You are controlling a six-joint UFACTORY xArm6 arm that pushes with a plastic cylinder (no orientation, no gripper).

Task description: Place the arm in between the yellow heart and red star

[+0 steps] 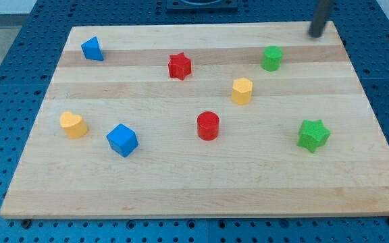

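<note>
Now my tip [315, 35] stands at the far right corner of the wooden board [201, 196], well apart from every block; the nearest one is the green cylinder [271, 58]. It is a bare rod, with no pincer to be wide or narrow, and it holds nothing. The red star [179, 66] lies near the top edge, about the middle. The yellow heart [73, 125] lies near the left edge, beside the blue cube [122, 140].
</note>
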